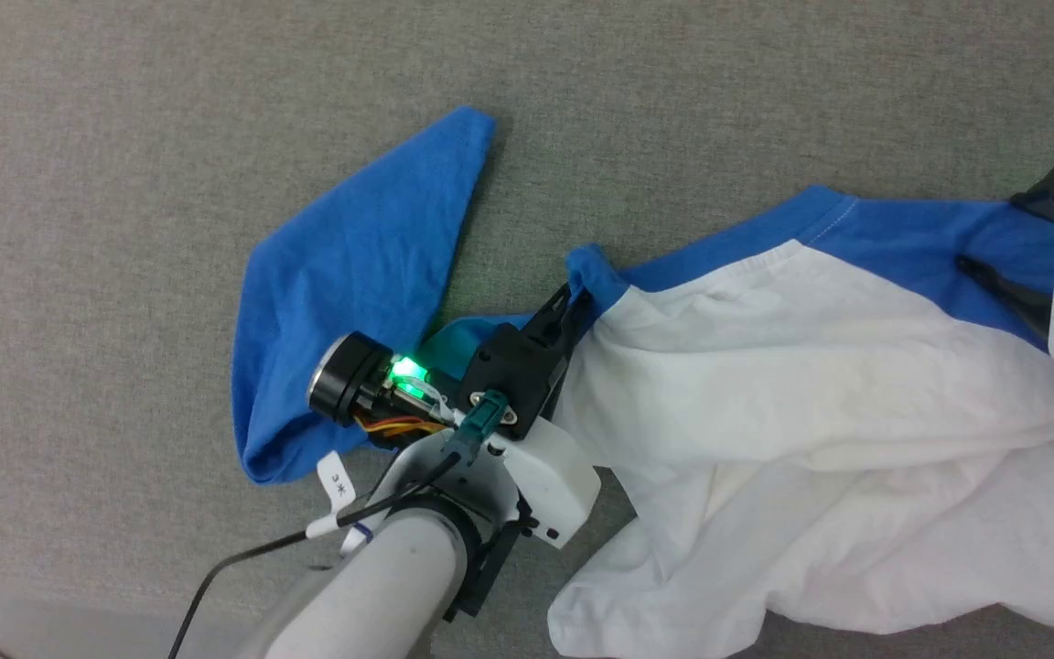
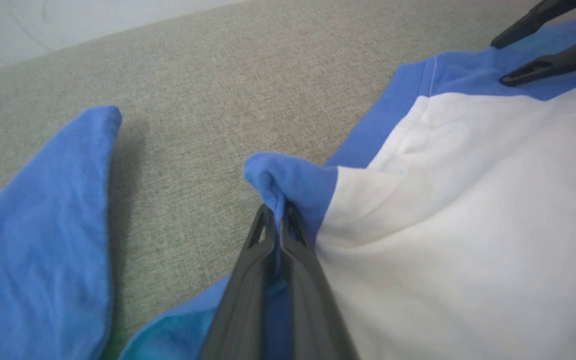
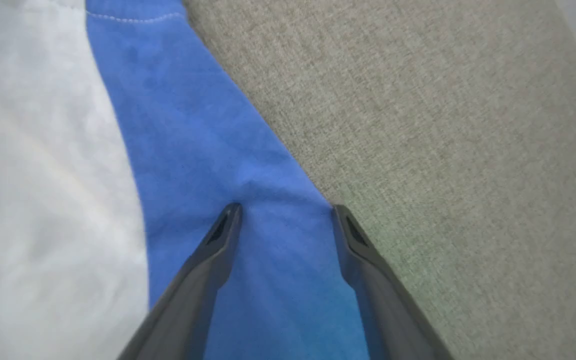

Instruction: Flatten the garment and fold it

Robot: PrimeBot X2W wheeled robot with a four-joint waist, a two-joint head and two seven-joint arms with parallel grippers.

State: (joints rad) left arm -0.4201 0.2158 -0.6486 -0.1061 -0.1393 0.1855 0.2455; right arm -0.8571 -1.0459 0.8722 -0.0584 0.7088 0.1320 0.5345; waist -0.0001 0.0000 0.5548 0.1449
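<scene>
- Your left gripper [image 2: 277,215] pinches a blue fold of the garment [image 1: 811,366]; draw it taut, gently.
- Your right gripper [image 3: 285,212] stands wide open over blue fabric; close there first.

The place looks like a robotics lab or test cell rather than a home. The counter [image 1: 124,137] is covered in plain grey-beige woven cloth, like a prepared work mat, and past its near edge there is a bare pale surface [image 1: 33,631]. The wrist behind the left hand [image 1: 575,297] carries exposed coloured wiring [image 1: 399,426], a lit green light [image 1: 408,371], a loose black cable [image 1: 216,572] and a handwritten paper tag [image 1: 337,482].
</scene>
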